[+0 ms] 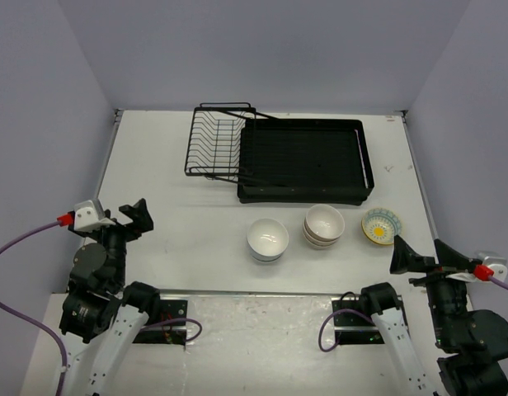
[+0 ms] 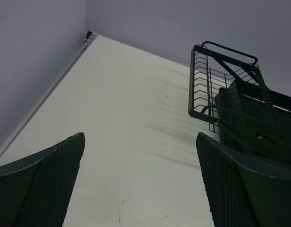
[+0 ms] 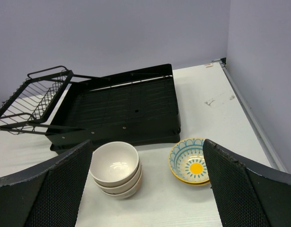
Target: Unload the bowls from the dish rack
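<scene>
The black dish rack (image 1: 219, 142) with its wide drain tray (image 1: 303, 161) stands at the back of the table and holds no bowls. On the table in front of it stand a stack of white bowls (image 1: 267, 239), a stack of cream bowls (image 1: 323, 224) and the yellow-centred patterned bowl (image 1: 381, 225). My left gripper (image 1: 137, 216) is open and empty near the left front, far from the rack (image 2: 221, 90). My right gripper (image 1: 411, 257) is open and empty near the right front.
Purple walls close the table on three sides. The table's right edge strip (image 3: 252, 116) runs beside the patterned bowl. Bare tabletop (image 2: 126, 123) lies to the left of the rack.
</scene>
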Controlling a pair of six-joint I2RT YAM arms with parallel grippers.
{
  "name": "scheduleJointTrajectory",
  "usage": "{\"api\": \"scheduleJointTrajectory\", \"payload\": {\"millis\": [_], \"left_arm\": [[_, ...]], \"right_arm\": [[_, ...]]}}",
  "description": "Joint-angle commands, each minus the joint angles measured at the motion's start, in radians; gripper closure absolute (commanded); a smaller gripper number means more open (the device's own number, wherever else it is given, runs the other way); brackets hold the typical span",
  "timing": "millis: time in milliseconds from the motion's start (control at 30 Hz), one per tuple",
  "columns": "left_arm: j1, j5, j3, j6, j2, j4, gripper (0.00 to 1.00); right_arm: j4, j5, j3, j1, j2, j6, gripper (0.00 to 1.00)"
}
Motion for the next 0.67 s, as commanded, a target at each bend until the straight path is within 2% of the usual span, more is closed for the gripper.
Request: {"api": "scheduleJointTrajectory", "payload": {"millis": [0, 633], "left_arm": [[-0.005, 0.016, -0.005, 0.027, 0.007, 0.045, 0.0], [-0.005, 0.011, -0.008, 0.027, 0.003, 0.049, 0.0]], "right_arm": [[-0.014, -0.014, 0.015, 0.006, -0.008, -0.016, 0.01], [-0.014, -0.012, 0.002, 0.006, 0.003, -0.001, 0.01]]}}
